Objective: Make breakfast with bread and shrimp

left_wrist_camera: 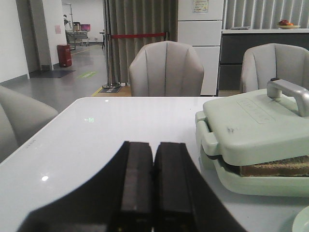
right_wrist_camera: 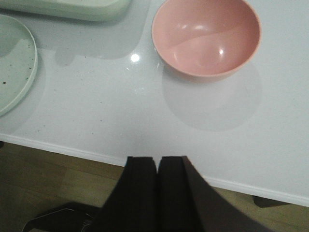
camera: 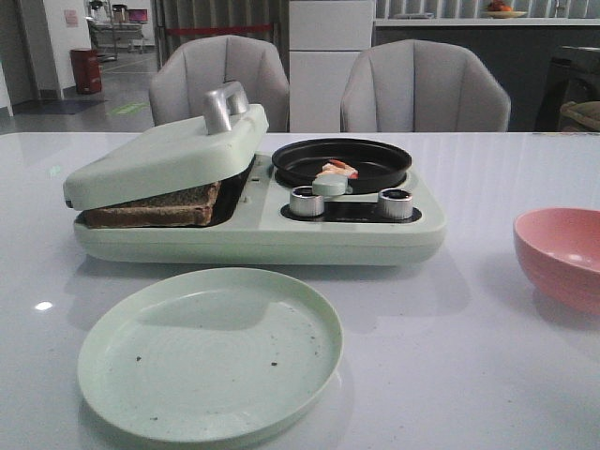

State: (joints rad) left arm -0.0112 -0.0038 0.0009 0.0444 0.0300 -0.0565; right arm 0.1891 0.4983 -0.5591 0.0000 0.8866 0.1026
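On the white glossy worktop [camera: 487, 356], the pale-green breakfast maker [camera: 253, 202] carries no readable writing. Its lid rests on the brown-crusted bread [camera: 155, 206]; the black round pan [camera: 342, 161] at 3 o'clock holds the pink-orange shrimp [camera: 339, 170]. The pale-green plate [camera: 211, 352] and pink bowl [right_wrist_camera: 206, 37] hold nothing. The left gripper [left_wrist_camera: 153, 186] and right gripper [right_wrist_camera: 157, 186] are closed, empty.

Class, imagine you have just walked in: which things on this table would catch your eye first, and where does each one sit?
The pale-green breakfast maker sits mid-table, its lid resting on the bread on the left side. The shrimp lies in its black pan on the right. An empty green plate lies in front, a pink bowl far right.
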